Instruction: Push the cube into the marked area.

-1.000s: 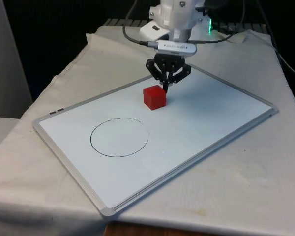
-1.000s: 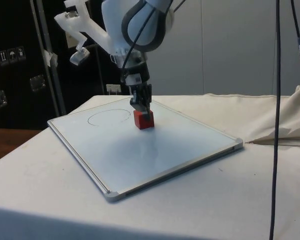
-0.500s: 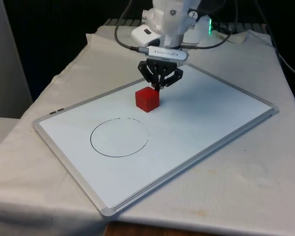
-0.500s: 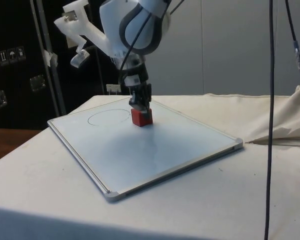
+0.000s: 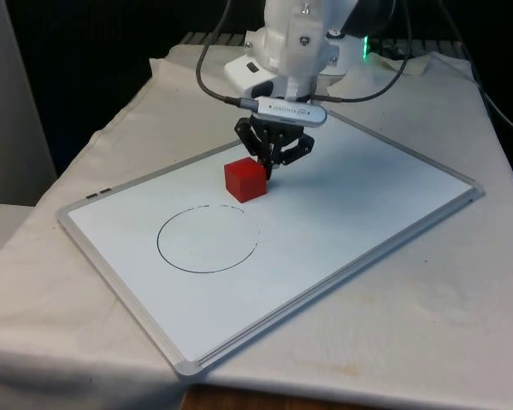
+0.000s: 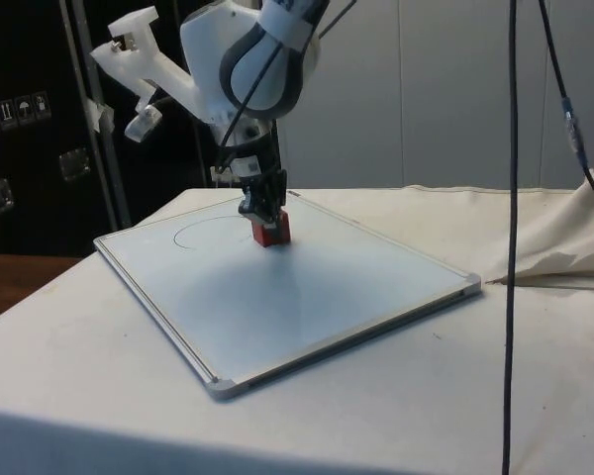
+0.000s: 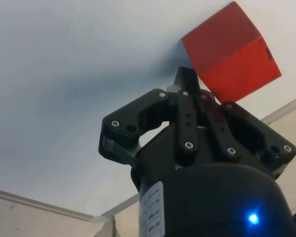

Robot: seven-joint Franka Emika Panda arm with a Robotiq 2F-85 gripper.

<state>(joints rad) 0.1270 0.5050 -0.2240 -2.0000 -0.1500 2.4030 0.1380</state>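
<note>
Front view: nearest the camera, the white cloth (image 5: 427, 342) is seen covering the table, and on it a whiteboard (image 5: 342, 231) with a grey frame is laid at an angle, one corner pointing towards the camera. On the board's nearer half, towards the front view's left, a circle (image 5: 208, 239) is drawn in thin dark line; its interior is bare. Just beyond the circle's far edge, a red cube (image 5: 244, 179) is set flat on the board, outside the line and close to it. Directly behind the cube, on its far side and towards the front view's right, the black gripper (image 5: 268, 167) is held low over the board, its fingers drawn together into a single closed tip with nothing held between them; the tip is placed against the cube's far face. In the side view the gripper (image 6: 261, 214) is seen pointing down at the cube (image 6: 271, 232), with the circle (image 6: 214, 233) lying to the left of it towards the board's left corner. In the wrist view the closed gripper (image 7: 186, 79) is seen meeting an edge of the cube (image 7: 229, 52), which is turned corner-on to it. Farther back, the white arm (image 5: 295, 38) is seen rising from the gripper, with dark cables looped around it.
</note>
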